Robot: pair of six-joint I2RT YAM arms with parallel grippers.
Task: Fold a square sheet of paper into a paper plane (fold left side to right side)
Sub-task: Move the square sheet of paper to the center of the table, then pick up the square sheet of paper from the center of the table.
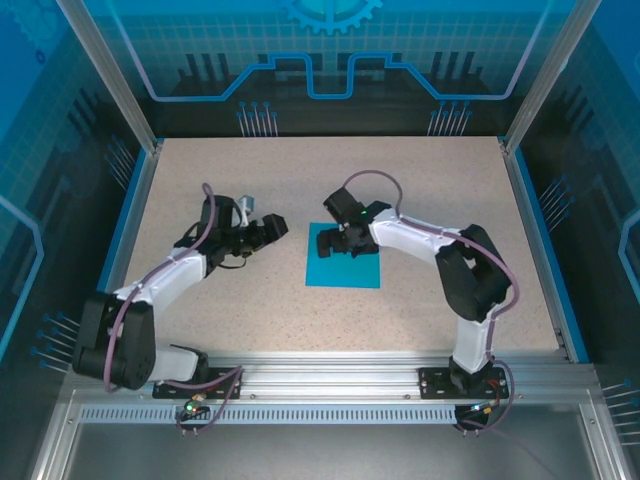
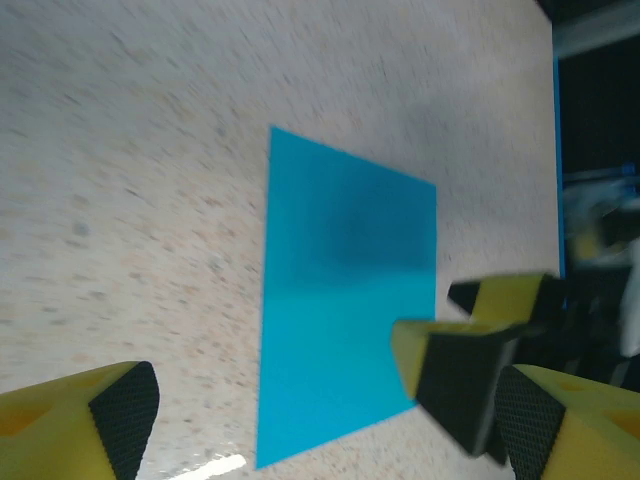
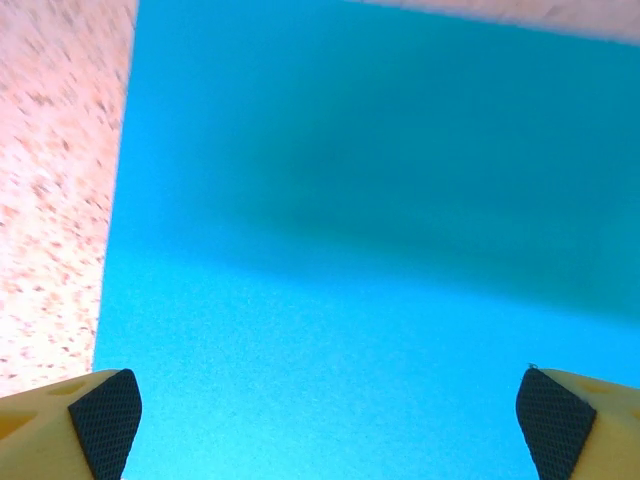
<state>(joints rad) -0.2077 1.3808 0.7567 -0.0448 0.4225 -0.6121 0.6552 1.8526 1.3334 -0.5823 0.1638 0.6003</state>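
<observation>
The square sheet of paper (image 1: 345, 272) is teal-blue and lies flat and unfolded on the speckled table (image 1: 300, 180), a little right of centre. No paper plane is in view. My right gripper (image 1: 340, 243) hangs low over the sheet's far half, open. In the right wrist view its pads straddle the sheet (image 3: 330, 250) with nothing between them (image 3: 328, 430). My left gripper (image 1: 278, 228) hovers just left of the sheet's far left corner, open and empty. In the left wrist view (image 2: 330, 435) it faces the sheet (image 2: 340, 300), and the right gripper's fingers (image 2: 450, 375) sit over the sheet's edge.
An aluminium rail (image 1: 330, 375) runs along the table's near edge, with both arm bases on it. Blue strips (image 1: 545, 250) border the table's sides, and slanted frame posts (image 1: 110, 80) rise at the back corners. Bare tabletop surrounds the sheet.
</observation>
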